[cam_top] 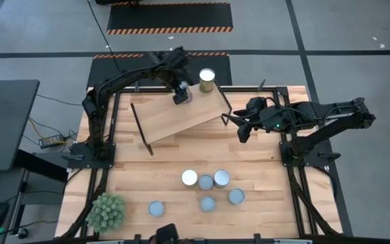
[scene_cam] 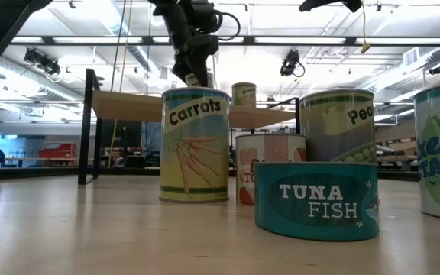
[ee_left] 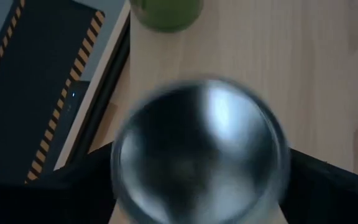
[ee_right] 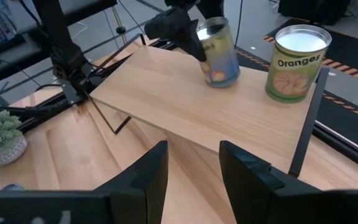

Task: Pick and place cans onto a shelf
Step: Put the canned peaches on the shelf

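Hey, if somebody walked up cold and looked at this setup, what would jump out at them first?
Probably the left gripper, letting go of a can on the tilted shelf at the table's far side, beside an Oranges can already standing there. Next, the cluster of six cans waiting on the near tabletop, with a spiky green plant at the near-left corner. The right gripper hangs open beside the shelf.

Bright overhead room light; blurred, perhaps glare-streaked can top point(ee_left: 201, 149) close-up.
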You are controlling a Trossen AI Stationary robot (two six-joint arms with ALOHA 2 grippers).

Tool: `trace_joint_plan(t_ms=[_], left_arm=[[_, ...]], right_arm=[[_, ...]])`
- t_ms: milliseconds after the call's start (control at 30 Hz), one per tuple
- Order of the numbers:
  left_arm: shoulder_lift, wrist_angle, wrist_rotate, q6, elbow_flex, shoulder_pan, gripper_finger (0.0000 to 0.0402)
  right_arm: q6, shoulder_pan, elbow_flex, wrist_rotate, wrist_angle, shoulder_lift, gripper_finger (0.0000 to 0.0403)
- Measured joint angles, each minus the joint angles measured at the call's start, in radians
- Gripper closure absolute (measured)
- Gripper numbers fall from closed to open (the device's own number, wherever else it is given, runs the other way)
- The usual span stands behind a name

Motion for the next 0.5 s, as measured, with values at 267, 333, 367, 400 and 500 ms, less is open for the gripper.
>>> trace_joint_plan(t_ms=[267, 333, 367, 400, 500], left_arm=[[-0.001, 0.047, 0.0, 0.0, 0.001, -0.007, 0.0006], [-0.002, 0.057, 0.0, 0.005, 0.015, -0.007, 0.0006], [-0.003, 0.063, 0.0, 0.011, 0.025, -0.007, 0.0005], [-0.003, 0.061, 0.0, 0.02, 0.039, -0.007, 0.0005], [-0.005, 0.061, 0.001, 0.038, 0.086, -0.007, 0.0005]], right_arm=[[0.0, 0.0, 0.0, 0.0, 0.0, 0.0, 0.0252], [0.0, 0.0, 0.0, 0.0, 0.0, 0.0, 0.0252], [0.0, -0.003, 0.0, 0.0, 0.0, 0.0, 0.0252], [0.0, -0.005, 0.0, 0.0, 0.0, 0.0, 0.0252], [0.0, -0.014, 0.0, 0.0, 0.0, 0.0, 0.0252]])
